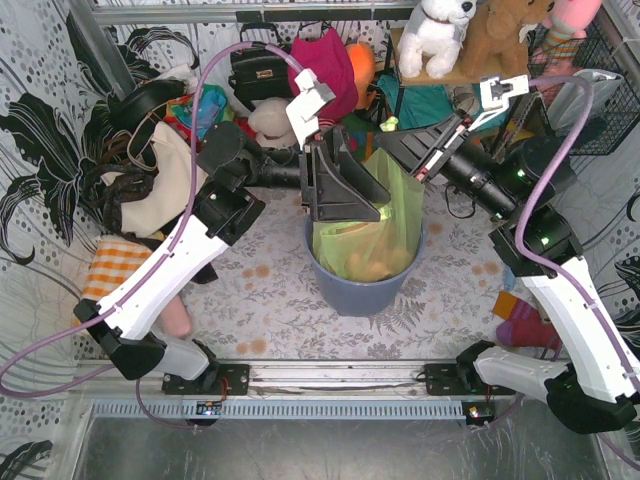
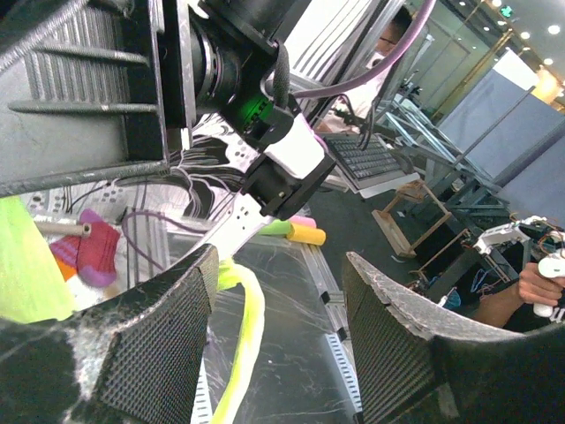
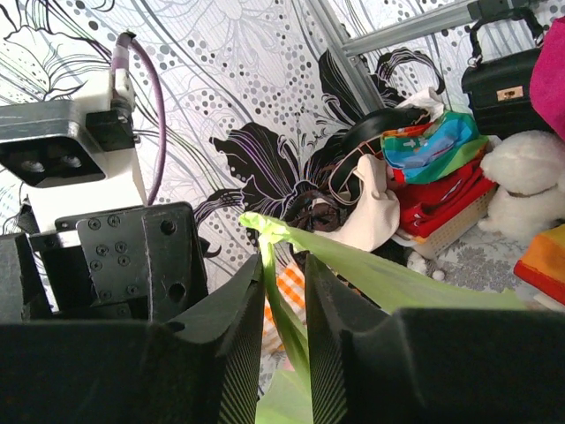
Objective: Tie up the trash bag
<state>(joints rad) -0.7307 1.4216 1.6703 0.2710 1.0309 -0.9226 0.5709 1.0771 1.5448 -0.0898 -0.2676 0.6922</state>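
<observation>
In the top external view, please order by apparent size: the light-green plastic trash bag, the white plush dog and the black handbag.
1. Thin translucent light-green plastic trash bag: largest.
2. White plush dog and black boxy handbag: they look alike; the frame edge crops the dog, so I do not rank them.

Robotics lab: aluminium-framed cell (image 1: 200,14), printed cloth walls (image 1: 35,150), keyboard desk (image 2: 366,163) beyond
</observation>
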